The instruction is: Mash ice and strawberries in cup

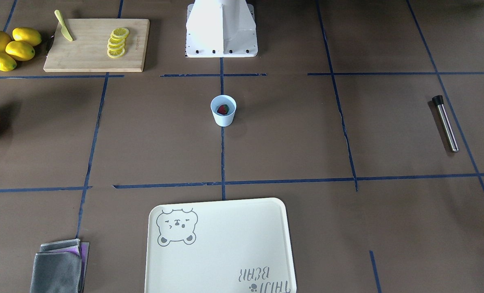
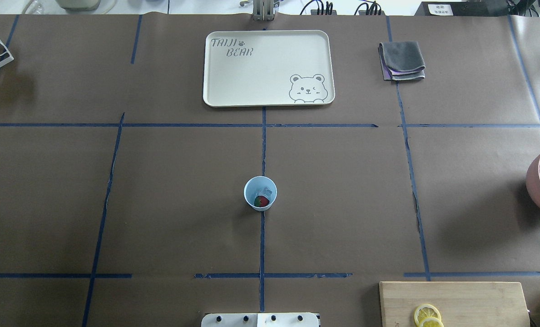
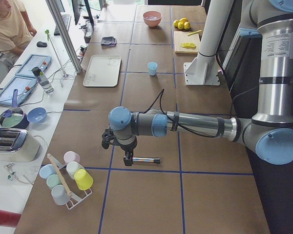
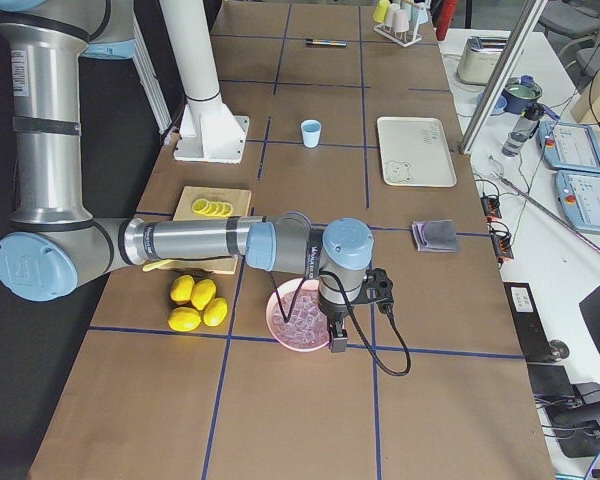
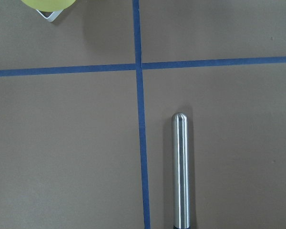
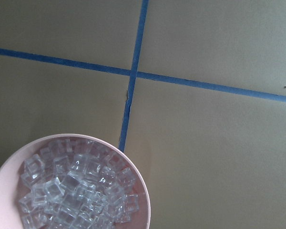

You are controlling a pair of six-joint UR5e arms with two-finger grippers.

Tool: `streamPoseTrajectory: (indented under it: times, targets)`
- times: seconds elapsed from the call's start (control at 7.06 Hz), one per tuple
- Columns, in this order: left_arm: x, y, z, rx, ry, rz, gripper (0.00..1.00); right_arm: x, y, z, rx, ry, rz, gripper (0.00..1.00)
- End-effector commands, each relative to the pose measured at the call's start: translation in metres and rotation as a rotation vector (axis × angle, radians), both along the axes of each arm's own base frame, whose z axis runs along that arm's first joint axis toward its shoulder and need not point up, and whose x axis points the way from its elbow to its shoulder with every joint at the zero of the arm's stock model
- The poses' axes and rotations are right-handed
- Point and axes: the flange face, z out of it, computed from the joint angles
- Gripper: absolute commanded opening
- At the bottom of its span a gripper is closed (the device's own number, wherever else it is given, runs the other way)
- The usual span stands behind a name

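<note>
Standing upright mid-bench [image 2: 183, 204] on a blue tape line [image 2: 262, 150], the smooth pale-blue plastic cup [image 2: 260, 193] tapers to its base, round mouth up. Inside lie a red strawberry [image 2: 261, 201] and clear ice [image 2: 266, 190]. My left claw [image 3: 128, 160] hangs over a polished steel rod [image 5: 180, 169], my right claw [image 4: 337, 338] over a pink bowl [image 6: 144, 207] of cubes. I cannot tell whether either is wide or narrow.
</note>
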Motion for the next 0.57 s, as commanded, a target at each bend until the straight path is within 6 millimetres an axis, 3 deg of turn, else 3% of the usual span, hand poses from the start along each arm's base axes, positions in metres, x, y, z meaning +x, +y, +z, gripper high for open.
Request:
streamPoseTrajectory:
  times: [0.0, 0.43]
  targets:
    - [-0.003, 0.0022, 0.0023, -0.008, 0.0, -0.006, 1.0, -0.0002, -0.0008, 0.0044, 0.001, 0.0, -0.001, 0.99]
    - [-0.0044, -0.0013, -0.0003, 0.0, -0.022, -0.007, 1.0, -0.0013, 0.0002, 0.0093, -0.01, -0.005, -0.001, 0.99]
